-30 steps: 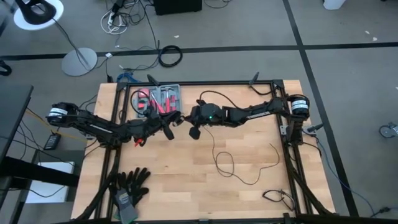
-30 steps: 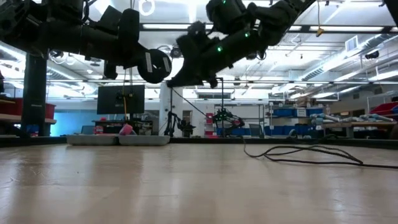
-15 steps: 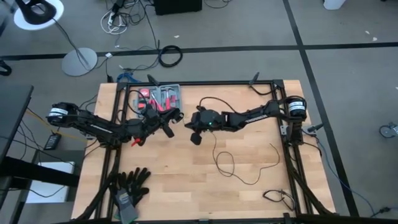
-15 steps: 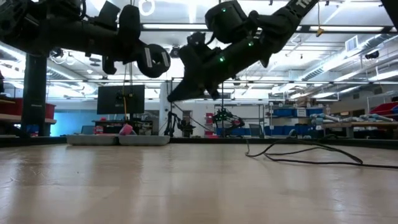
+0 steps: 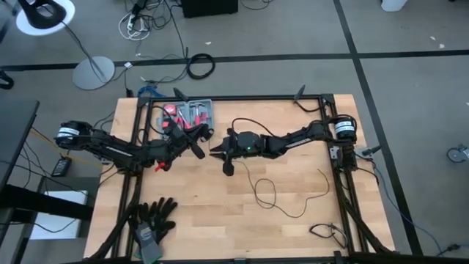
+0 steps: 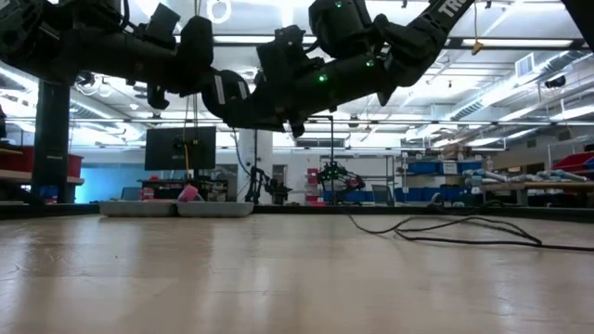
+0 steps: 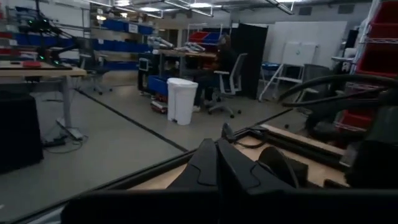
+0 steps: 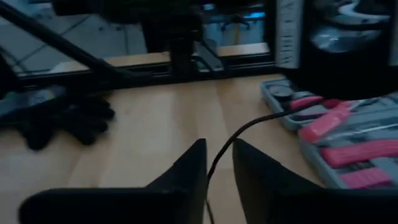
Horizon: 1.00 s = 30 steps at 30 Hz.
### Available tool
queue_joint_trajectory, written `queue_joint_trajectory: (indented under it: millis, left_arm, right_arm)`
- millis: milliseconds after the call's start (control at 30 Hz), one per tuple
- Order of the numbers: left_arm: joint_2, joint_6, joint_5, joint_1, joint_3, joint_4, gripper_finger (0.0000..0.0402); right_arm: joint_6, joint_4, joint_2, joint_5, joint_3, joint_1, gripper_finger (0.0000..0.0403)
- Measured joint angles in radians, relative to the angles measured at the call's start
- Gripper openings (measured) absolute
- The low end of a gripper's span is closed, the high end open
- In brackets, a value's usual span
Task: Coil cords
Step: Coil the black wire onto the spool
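From above, both arms meet near the counter's point(image 5: 293, 183) back middle. The right end effector point(image 5: 218, 152) has the cords point(image 5: 267, 192) running from it to loose loops at mid-counter, well clear of every edge, so plenty of room to sweep. The tool tray point(image 5: 192, 111) sits close behind, though.

At counter height, the cords point(image 6: 445, 227) lie slack, arms high.

Left wrist: the left end effector point(image 7: 216, 163) is pinched closed on the cord's end.

Right wrist: fingers slightly parted, cords point(image 8: 249, 129) threading between them. I'd keep light tension while gathering.
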Motion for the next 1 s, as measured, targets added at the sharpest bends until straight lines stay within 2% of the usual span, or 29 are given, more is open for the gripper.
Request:
queue_joint_trajectory:
  millis: [200,333,467,600,733,800,867,933,1000]
  left_arm:
    - [0.000,0.022,-0.064,0.000,0.000,-0.034,0.0000]
    - [0.000,0.023,-0.080,0.000,0.000,-0.044,0.0000]
    - [0.000,0.022,-0.082,0.000,0.000,-0.045,0.0000]
    - [0.000,0.019,-0.083,-0.001,-0.006,-0.025,0.0000]
    - [0.000,0.014,-0.093,-0.005,-0.017,-0.009,0.0000]
    - [0.000,-0.001,-0.093,-0.009,-0.019,0.000,0.0000]
    - [0.000,-0.009,-0.088,-0.015,-0.021,-0.001,0.0000]
    - [0.000,-0.010,-0.078,-0.021,-0.021,0.001,0.0000]
    - [0.000,-0.008,-0.064,-0.022,-0.021,0.002,0.0000]
  right_arm:
    - [0.000,-0.040,-0.011,-0.095,0.000,-0.001,0.0127]
    - [0.012,-0.150,-0.039,-0.131,0.000,-0.008,0.0145]
    - [0.024,-0.384,-0.118,-0.097,0.000,-0.019,0.0139]
    - [-0.015,-0.617,-0.245,-0.017,-0.018,-0.017,0.0117]
    - [-0.012,-0.665,-0.428,0.098,-0.160,-0.003,0.0091]
    - [0.016,-0.625,-0.542,0.158,-0.274,0.005,0.0078]
    - [0.036,-0.497,-0.648,0.203,-0.411,0.007,0.0068]
    - [0.072,-0.233,-0.706,0.211,-0.564,0.007,0.0062]
    - [0.119,0.107,-0.701,0.207,-0.702,0.004,0.0059]
